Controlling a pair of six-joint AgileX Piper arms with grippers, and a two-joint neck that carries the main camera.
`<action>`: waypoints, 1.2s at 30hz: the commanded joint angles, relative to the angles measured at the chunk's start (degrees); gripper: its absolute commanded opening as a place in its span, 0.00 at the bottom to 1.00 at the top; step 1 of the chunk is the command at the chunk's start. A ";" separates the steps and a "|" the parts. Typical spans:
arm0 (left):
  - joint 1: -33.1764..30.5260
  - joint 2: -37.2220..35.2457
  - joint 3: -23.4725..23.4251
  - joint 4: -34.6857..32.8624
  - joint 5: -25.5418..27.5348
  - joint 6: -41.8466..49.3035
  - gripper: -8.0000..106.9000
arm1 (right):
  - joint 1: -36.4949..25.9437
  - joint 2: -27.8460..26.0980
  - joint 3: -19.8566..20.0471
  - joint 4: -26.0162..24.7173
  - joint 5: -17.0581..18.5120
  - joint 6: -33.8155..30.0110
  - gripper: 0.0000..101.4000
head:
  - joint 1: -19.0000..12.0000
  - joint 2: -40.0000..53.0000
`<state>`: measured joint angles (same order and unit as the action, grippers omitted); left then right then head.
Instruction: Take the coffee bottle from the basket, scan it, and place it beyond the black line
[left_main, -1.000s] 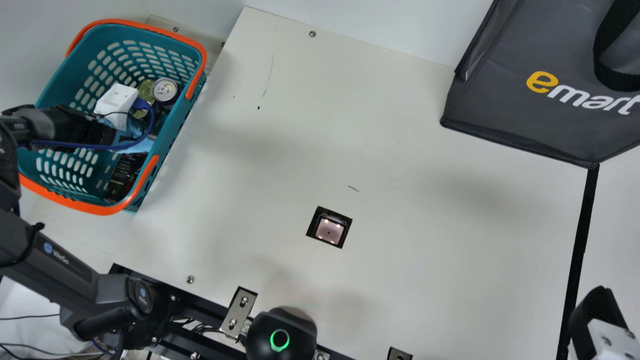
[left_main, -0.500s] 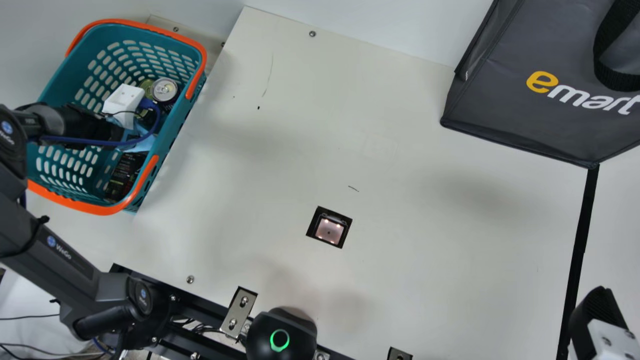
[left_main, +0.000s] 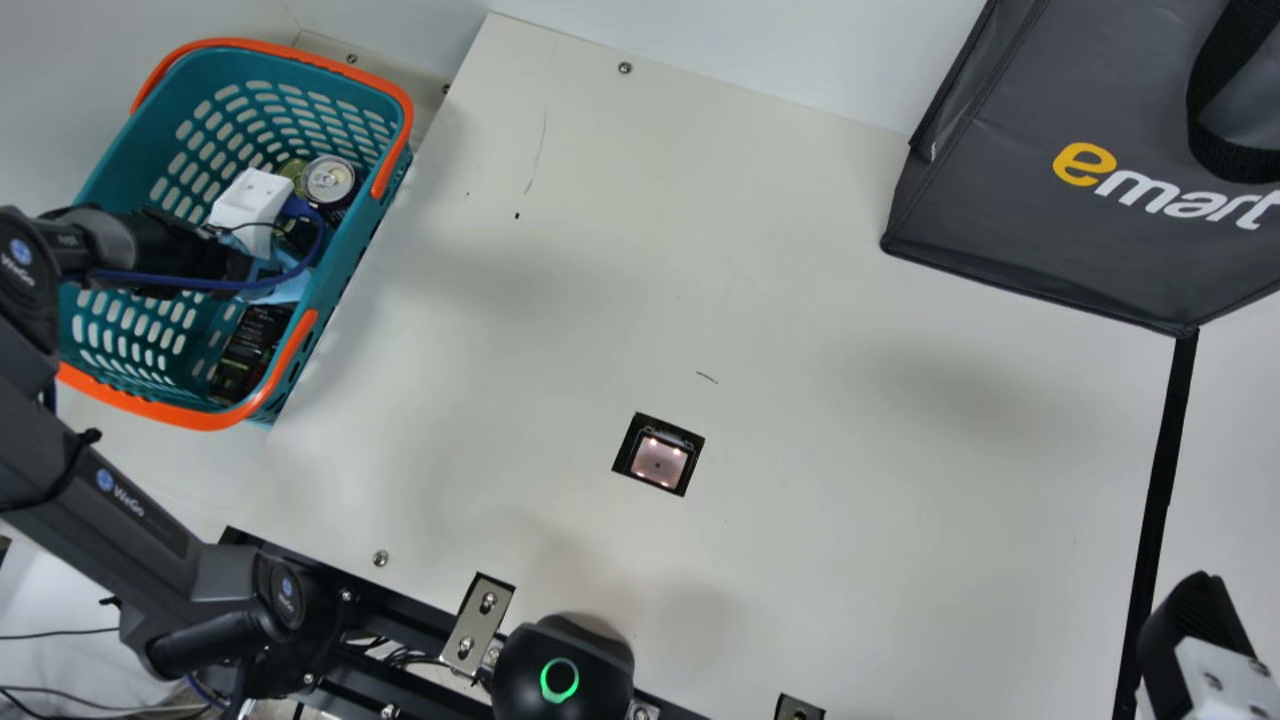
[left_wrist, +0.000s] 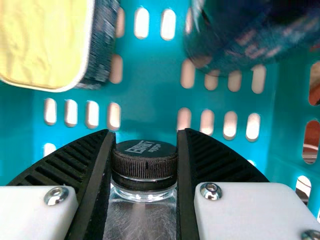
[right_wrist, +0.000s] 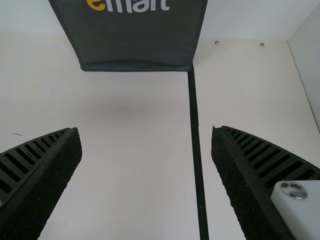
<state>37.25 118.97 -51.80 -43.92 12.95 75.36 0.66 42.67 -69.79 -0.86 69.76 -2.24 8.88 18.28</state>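
My left gripper (left_main: 250, 197) is down inside the teal basket (left_main: 343, 262) at the main view's left. In the left wrist view, the left gripper (left_wrist: 144, 137) is shut on the coffee bottle (left_wrist: 144, 159), a clear bottle with a black ribbed cap; one finger presses each side, and its lower part is cut off by the view's edge. My right gripper (left_main: 1197, 622) stays at the main view's lower right corner. From its own wrist camera, the right gripper (right_wrist: 146, 131) is wide open over the table and the black line (right_wrist: 196, 137). The scanner window (left_main: 659, 460) sits mid-table.
Cans (left_main: 329, 180) and a dark package (left_main: 250, 350) share the basket, whose orange handles (left_main: 290, 360) lie along its rim. A grey bag (left_main: 1060, 230) stands at the back right, where the black line (left_main: 1163, 470) starts. Bare table lies between basket and bag.
My left gripper has shifted slightly to the right inside the basket, mostly in the earlier half second. My right arm and the basket have kept their places.
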 joint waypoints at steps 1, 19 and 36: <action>0.25 -0.52 -0.10 0.25 0.32 -0.18 0.16 | 0.00 0.00 0.00 0.00 0.00 0.00 0.90 | -0.96 0.14; 4.95 -10.59 0.47 -1.58 8.11 2.66 0.16 | 0.00 0.00 0.00 0.00 0.00 0.00 0.90 | -0.96 0.14; 9.98 -20.63 1.14 0.11 18.63 -1.47 0.16 | 0.00 0.00 0.00 0.00 0.00 0.00 0.90 | -0.96 0.14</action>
<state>47.03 99.00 -50.73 -43.92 30.86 73.97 0.66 42.67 -69.79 -0.86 69.76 -2.24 8.88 18.28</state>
